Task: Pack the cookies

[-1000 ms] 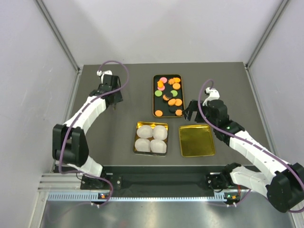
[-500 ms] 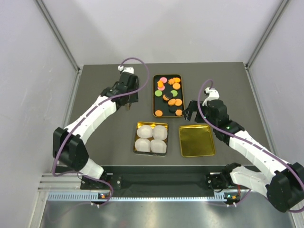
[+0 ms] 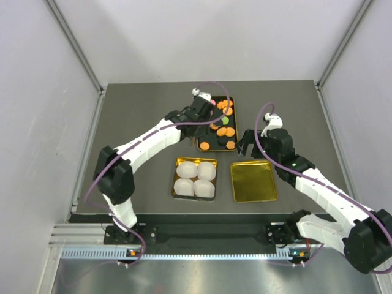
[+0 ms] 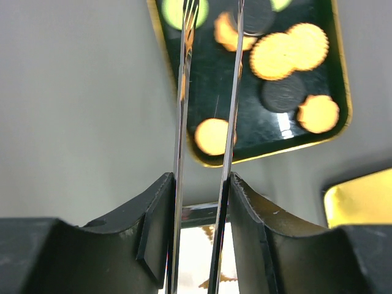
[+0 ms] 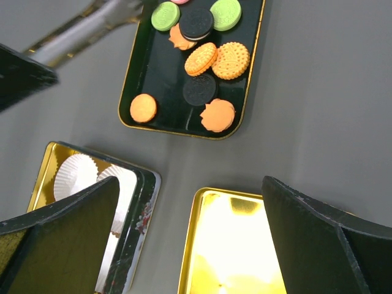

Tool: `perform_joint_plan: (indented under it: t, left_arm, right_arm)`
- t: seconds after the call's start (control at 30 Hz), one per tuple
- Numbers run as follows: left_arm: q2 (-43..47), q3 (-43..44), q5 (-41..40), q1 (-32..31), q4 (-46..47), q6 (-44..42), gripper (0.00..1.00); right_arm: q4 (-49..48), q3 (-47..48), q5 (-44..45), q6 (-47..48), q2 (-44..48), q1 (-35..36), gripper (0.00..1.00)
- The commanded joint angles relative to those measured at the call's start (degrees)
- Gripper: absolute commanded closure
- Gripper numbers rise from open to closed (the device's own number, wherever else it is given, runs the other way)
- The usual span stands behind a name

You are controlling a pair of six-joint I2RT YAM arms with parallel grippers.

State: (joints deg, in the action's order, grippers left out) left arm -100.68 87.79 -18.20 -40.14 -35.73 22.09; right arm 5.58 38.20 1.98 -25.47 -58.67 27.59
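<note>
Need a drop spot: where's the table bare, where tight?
Bare: far corners of the table, either side of the black tray; gold tray is empty. Tight: where black tray, liner tin and gold tray meet, under the right end effector.

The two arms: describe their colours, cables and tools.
The left arm and right arm have white shells between black joints, and a purple cable loops along each. The left tool carries two long thin metal blades on black mounts. The right tool has broad matte black fingers.
</note>
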Motion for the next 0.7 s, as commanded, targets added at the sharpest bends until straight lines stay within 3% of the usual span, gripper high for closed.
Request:
perform_joint_plan:
  t: [0.0, 0.27, 0.67]
  left_arm:
    - [-2.40, 5.28, -0.26, -1.60, -0.22, -1.61, 0.55]
    - [-9.26, 11.87, -1.75, -2.84, -1.80, -3.45, 0.55]
    - [-13.13, 13.99, -1.76, -3.63, -2.51, -4.60, 0.51]
  right_arm:
    - [-1.81, 0.30, 0.13, 0.87, 0.14, -0.17, 0.00]
    - [-1.72, 0.30, 0.22, 1.04, 0.32, -0.17, 0.00]
    - [-1.45, 0.48, -0.22, 1.13, 0.40, -0.17, 0.00]
